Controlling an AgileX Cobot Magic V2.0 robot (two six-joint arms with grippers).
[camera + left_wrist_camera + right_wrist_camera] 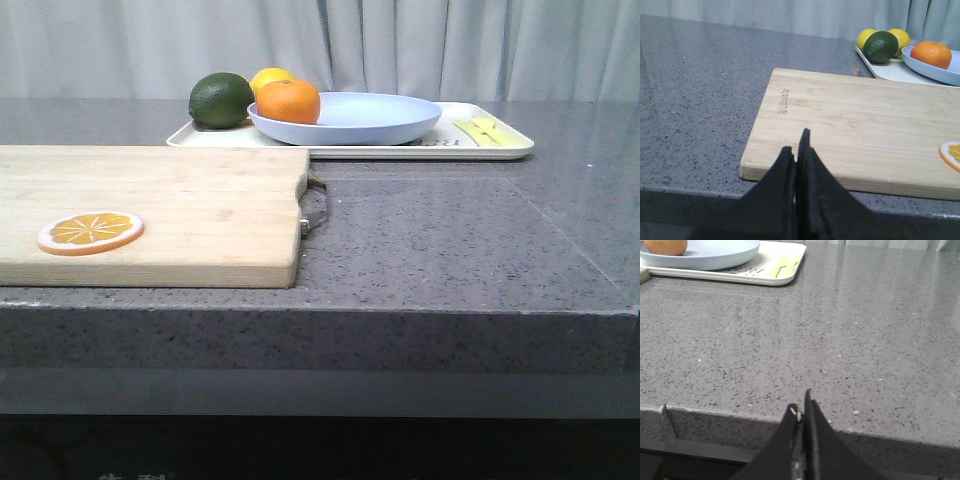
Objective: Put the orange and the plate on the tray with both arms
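The orange (288,101) rests in the pale lavender-blue plate (380,121), and the plate sits on the cream-white tray (500,150) at the back of the counter. From the left wrist the orange (934,54) and plate (932,71) show far off, past the board. My left gripper (795,146) is shut and empty, hovering over the near edge of the wooden board. My right gripper (801,404) is shut and empty at the counter's front edge; the plate (705,255) and tray (785,277) lie far ahead of it. Neither arm shows in the front view.
A wooden cutting board (190,205) with a metal handle (314,212) covers the left of the counter and carries a flat orange slice (91,232). A dark green lime (221,100) and a yellow lemon (269,77) sit on the tray, with yellow cutlery (490,132) at its right end.
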